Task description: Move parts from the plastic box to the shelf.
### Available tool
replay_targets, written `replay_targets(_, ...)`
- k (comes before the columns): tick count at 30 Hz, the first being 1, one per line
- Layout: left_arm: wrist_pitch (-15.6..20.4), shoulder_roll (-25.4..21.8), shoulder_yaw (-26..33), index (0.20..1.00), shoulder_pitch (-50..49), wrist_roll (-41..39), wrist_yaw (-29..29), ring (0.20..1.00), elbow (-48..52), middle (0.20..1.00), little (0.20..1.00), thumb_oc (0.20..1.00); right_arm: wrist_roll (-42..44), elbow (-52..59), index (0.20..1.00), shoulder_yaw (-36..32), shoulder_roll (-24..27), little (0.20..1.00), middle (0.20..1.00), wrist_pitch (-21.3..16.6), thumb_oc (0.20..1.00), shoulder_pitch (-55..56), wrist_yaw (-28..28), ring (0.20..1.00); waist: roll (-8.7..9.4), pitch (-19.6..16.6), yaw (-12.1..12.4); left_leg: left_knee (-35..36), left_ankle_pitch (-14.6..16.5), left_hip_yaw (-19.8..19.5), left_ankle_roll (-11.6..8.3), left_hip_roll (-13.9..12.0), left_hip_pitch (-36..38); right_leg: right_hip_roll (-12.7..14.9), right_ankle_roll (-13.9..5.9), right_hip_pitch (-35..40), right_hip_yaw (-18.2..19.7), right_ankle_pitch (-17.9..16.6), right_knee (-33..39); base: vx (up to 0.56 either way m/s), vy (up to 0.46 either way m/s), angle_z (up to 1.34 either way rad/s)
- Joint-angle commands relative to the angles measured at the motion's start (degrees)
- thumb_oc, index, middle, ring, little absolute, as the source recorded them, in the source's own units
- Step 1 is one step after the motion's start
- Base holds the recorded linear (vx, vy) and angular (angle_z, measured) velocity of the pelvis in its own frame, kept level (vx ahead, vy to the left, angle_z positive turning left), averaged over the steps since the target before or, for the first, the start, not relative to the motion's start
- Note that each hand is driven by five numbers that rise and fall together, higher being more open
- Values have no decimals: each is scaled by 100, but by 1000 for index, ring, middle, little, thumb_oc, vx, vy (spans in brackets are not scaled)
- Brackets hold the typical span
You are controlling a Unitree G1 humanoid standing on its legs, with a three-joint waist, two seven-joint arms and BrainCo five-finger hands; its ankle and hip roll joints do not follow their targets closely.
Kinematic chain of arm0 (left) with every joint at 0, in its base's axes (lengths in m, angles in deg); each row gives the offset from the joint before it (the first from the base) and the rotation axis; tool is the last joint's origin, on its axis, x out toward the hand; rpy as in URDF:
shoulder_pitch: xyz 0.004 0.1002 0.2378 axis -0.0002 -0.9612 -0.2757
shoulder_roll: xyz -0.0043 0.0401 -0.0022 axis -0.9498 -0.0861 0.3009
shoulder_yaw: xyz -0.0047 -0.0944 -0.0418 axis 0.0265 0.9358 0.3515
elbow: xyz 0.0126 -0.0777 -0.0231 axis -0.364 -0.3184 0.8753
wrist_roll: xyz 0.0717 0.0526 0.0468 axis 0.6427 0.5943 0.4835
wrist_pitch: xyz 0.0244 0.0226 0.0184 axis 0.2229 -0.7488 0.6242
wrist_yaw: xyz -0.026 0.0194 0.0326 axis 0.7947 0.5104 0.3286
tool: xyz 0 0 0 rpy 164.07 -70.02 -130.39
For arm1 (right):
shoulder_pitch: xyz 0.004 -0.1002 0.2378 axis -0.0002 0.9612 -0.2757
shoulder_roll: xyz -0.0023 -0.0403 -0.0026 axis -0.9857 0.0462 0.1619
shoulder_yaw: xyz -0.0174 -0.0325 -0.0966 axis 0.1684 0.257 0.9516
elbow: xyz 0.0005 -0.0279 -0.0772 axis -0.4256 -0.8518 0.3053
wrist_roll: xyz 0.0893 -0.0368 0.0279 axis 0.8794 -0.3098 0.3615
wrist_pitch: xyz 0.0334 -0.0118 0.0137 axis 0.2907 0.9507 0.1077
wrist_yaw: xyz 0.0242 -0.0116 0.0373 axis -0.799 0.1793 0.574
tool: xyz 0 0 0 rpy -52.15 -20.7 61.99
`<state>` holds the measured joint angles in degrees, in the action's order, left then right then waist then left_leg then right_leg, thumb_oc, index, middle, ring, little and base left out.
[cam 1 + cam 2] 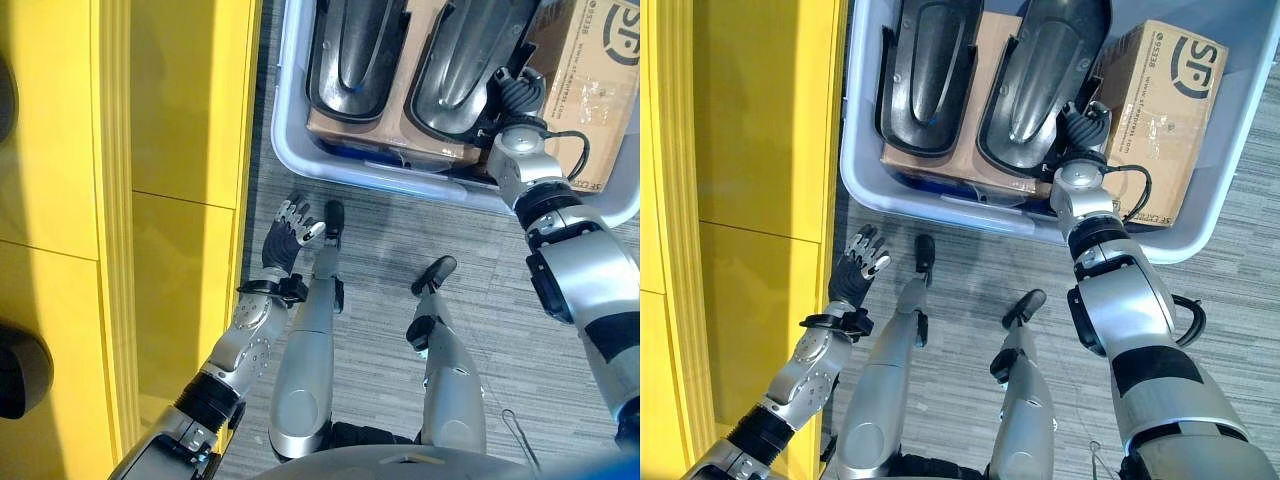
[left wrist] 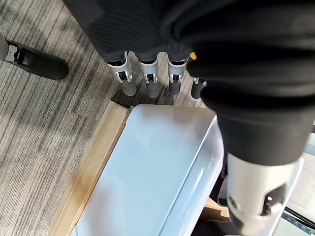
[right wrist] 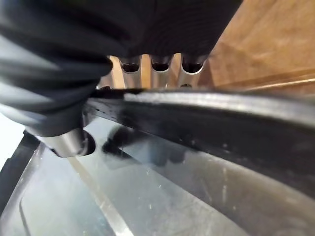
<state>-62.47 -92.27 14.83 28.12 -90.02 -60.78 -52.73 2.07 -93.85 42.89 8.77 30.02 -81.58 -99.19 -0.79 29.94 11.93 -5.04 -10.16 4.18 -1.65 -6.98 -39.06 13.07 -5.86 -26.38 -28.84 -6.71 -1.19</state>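
Black moulded parts: two long glossy shells lie side by side in the plastic box (image 1: 1200, 215), resting on brown cardboard; the right-hand part (image 1: 1035, 85) is the one being taken, the left-hand part (image 1: 925, 75) lies untouched beside it.
Right hand (image 1: 1083, 125): reaches down into the box at the near end of the right-hand part; the right wrist view shows its fingers (image 3: 160, 73) under the part's dark rim (image 3: 206, 115) and the thumb over it, so it is around, but not yet closed on, that edge, likely the easiest lip to lift by.
Left hand (image 1: 292, 228): hangs over the grey floor, between the yellow shelf (image 1: 170, 200) and the box; fingers relaxed, holding nothing; probably kept clear until needed.
Cardboard carton (image 1: 1160, 120): stands in the box's right end, against the wall.
Writing: large dark letters and a line of small digits show on the carton; I leave them unread.
Progress: judged early; both parts are in the box.
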Motion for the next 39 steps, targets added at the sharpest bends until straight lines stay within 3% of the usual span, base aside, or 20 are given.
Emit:
replay_targets(1,150,-181,-167,1000,-184,-158,130,1000,373,1000,1000,1000,-275,240,200,361,283,200,200,-170,200,42,-1,200,82,-15,-18,-243,813,-200,-363,-113,501,257,-500,371,62,381,-190,0,0,0)
replay_targets(14,114,-222,-30,1000,-284,-184,181,1000,303,1000,1000,1000,-259,292,200,260,280,200,200,-184,200,132,36,200,127,-15,-9,-137,794,-158,-373,-146,1022,246,-509,805,27,377,-142,0,0,0)
replay_targets(22,67,-216,91,1000,-366,-215,218,1000,259,1000,1000,1000,-77,934,200,120,230,200,200,-328,200,339,6,200,155,-42,-65,-133,815,-136,-371,-181,1330,243,-495,1054,79,437,-191,0,0,0)
replay_targets(32,-40,-237,283,1000,-604,-233,287,1000,250,1000,1000,1000,91,2451,200,-99,9,200,200,-570,200,1030,37,200,208,-319,-186,-94,850,-77,-376,-229,1689,246,-470,1276,150,478,-201,12,-7,-5)
replay_targets(37,-154,-263,452,1000,-808,-203,335,1000,261,1000,1000,1000,120,3740,200,-233,-229,200,200,-664,200,1863,175,200,242,-508,-302,-98,781,9,-332,-262,1900,275,-396,1418,149,462,-217,9,-17,-3)
replay_targets(38,-155,-264,454,1000,-821,-204,334,1000,260,1000,1000,1000,118,3748,200,-230,-237,200,200,-658,200,1878,174,200,235,-528,-294,-92,892,-17,-380,-293,1971,242,-448,1470,201,557,-233,-41,-14,-4)
replay_targets(39,-177,-273,503,1000,-855,-190,343,1000,274,1000,1000,1000,120,3975,200,-237,-261,200,200,-673,200,2046,234,200,247,-545,-324,-103,789,22,-334,-276,1948,272,-394,1458,164,478,-222,26,-25,-4)
